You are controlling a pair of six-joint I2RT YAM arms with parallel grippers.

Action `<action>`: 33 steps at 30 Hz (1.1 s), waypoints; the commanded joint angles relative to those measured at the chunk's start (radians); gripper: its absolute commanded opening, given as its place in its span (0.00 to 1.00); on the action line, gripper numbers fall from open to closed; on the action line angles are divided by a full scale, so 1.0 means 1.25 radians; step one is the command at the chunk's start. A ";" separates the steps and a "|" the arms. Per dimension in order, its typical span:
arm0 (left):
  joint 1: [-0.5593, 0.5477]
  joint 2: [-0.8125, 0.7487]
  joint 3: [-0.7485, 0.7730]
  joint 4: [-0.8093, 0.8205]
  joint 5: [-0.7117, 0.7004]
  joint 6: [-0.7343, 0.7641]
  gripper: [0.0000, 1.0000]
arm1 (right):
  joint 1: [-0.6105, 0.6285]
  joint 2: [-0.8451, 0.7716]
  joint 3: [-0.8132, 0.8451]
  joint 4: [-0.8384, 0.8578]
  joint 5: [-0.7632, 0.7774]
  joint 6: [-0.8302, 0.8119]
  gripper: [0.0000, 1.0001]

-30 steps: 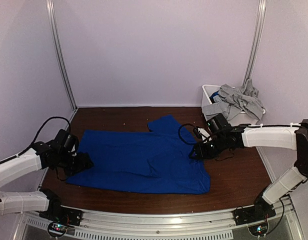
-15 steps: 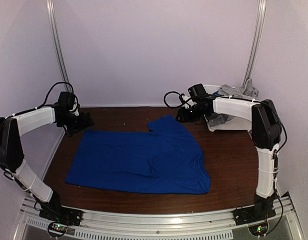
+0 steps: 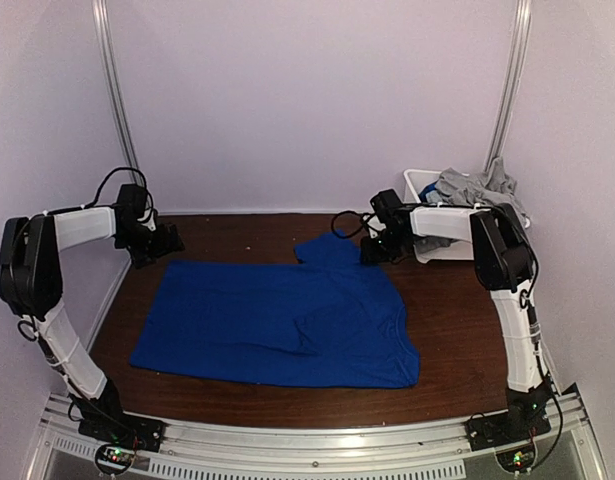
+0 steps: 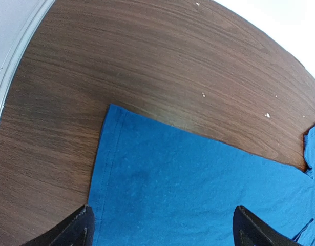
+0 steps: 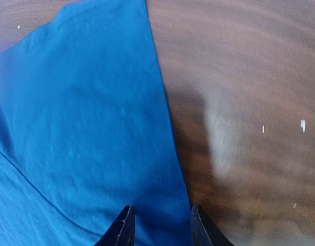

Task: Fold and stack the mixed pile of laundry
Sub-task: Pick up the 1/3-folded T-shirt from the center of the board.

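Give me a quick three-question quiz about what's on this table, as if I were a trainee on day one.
1. True or false: the blue shirt lies spread out flat on the table.
2. Pick one: where are the grey clothes? A: heaped in and over the white bin. B: tucked under the shirt. C: stacked on the table's near edge.
3. Fill the gap: the left hand hangs over the shirt's far-left corner with its jaws ____.

Key: 1 true; 2 A; 3 open.
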 commanded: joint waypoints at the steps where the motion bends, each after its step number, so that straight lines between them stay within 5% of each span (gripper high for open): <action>1: 0.000 0.017 0.026 0.013 0.000 0.018 0.96 | -0.005 0.042 0.066 -0.013 0.031 -0.028 0.38; 11: 0.005 0.075 0.068 -0.016 -0.049 0.015 0.96 | -0.005 0.101 0.148 -0.045 0.021 -0.040 0.37; 18: 0.061 0.106 0.103 -0.034 -0.022 0.037 0.91 | -0.005 0.107 0.156 -0.048 0.020 -0.057 0.01; 28: 0.071 0.188 0.228 -0.121 -0.058 0.274 0.89 | -0.043 0.108 0.190 -0.041 0.059 -0.041 0.00; 33: 0.071 0.249 0.276 -0.132 0.048 0.408 0.80 | -0.045 0.118 0.214 -0.045 0.047 -0.039 0.00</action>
